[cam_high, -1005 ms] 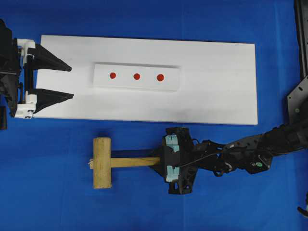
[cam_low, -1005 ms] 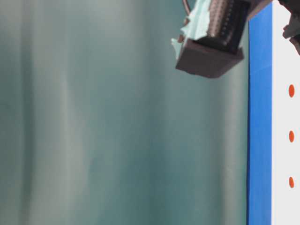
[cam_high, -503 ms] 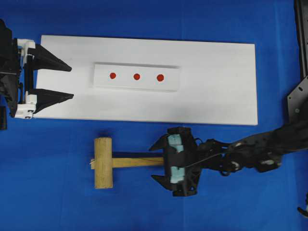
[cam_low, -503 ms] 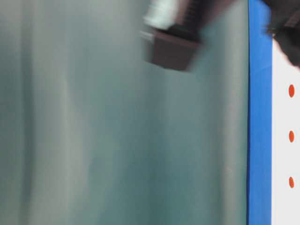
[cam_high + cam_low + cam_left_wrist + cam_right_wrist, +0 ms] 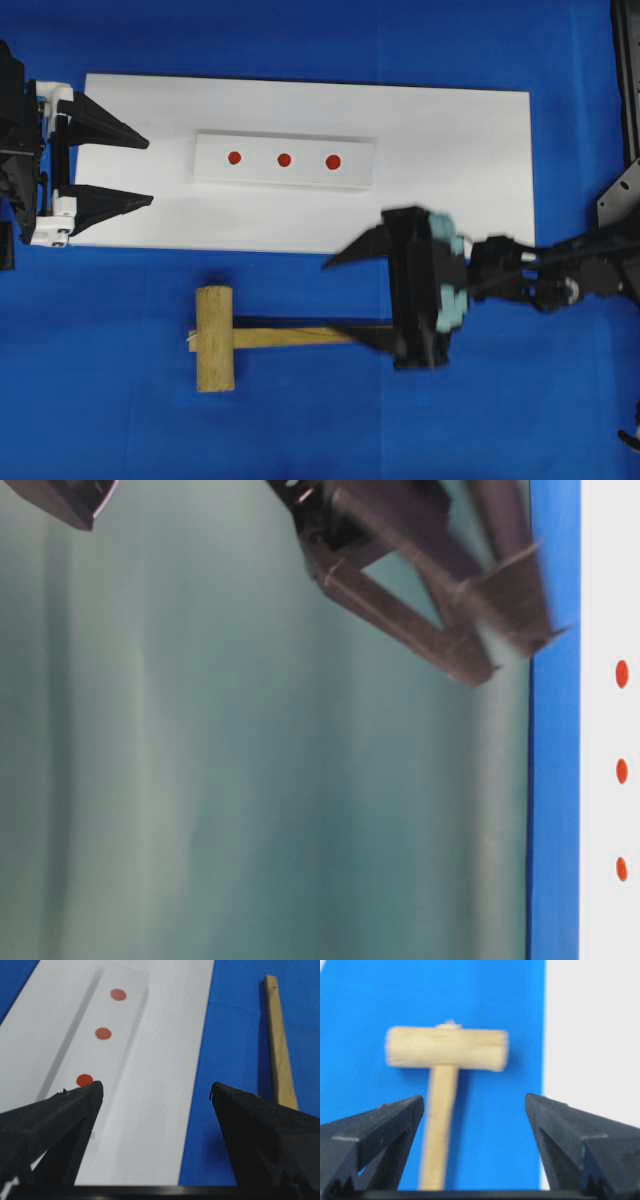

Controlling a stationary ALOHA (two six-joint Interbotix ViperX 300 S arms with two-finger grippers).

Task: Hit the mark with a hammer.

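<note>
Two of my grippers stand wide open and empty; my right gripper [image 5: 348, 300] hangs above the handle end of the hammer [image 5: 213, 338], which lies flat on the blue cloth [image 5: 120, 400] ahead of its fingertips; my left gripper [image 5: 148, 171] sits at the white board's [image 5: 450, 170] far end; the mark [image 5: 333, 161], nearest my right, lies on the raised strip [image 5: 283, 160] beside two smaller dots.

A large white board [image 5: 450, 170] is lying across the frame's upper middle on a blue tabletop [image 5: 120, 420], carrying a small raised white strip [image 5: 355, 175] with three red dots [image 5: 234, 157].
</note>
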